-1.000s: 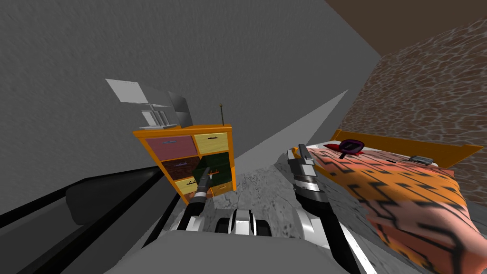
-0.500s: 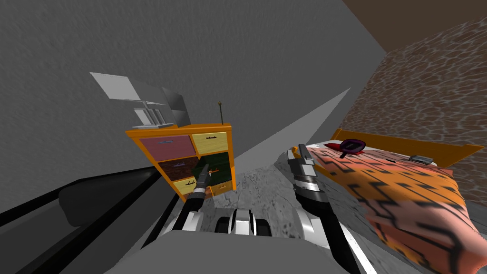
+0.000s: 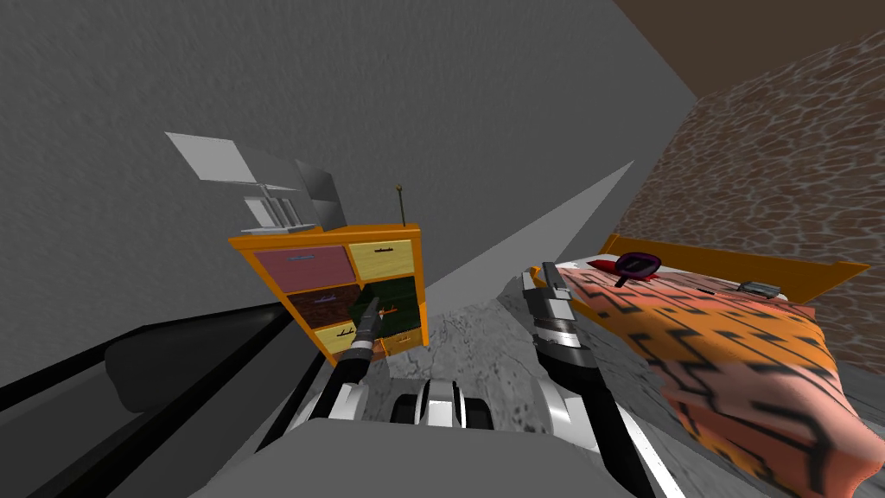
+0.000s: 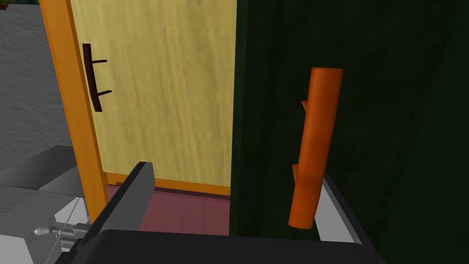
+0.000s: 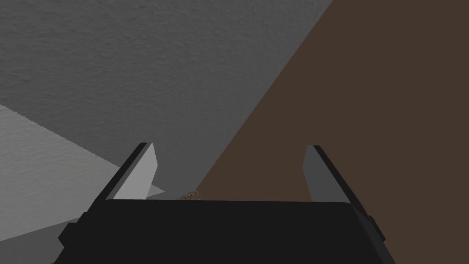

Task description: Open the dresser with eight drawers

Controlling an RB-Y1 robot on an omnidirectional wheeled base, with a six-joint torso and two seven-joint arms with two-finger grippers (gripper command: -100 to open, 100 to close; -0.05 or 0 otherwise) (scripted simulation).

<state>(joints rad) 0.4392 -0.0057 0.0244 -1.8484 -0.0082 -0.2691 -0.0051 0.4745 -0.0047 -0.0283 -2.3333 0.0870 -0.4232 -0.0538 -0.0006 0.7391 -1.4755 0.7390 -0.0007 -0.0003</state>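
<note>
Head view: the dresser (image 3: 333, 259) stands against the grey wall (image 3: 432, 104), six drawer fronts showing. The camera has swung slightly this past second while the left end effector (image 3: 373, 313) stays at the dark green drawer (image 3: 404, 290); the approach looks finished.

Left wrist view: its fingers (image 4: 133, 201) spread wide, empty, one orange handle (image 4: 316, 146) between them, hard by one finger. One dark handle (image 4: 94, 78) marks the yellow drawer (image 4: 165, 91).

Right wrist view: the right end effector (image 5: 229, 174) gapes, empty.
</note>
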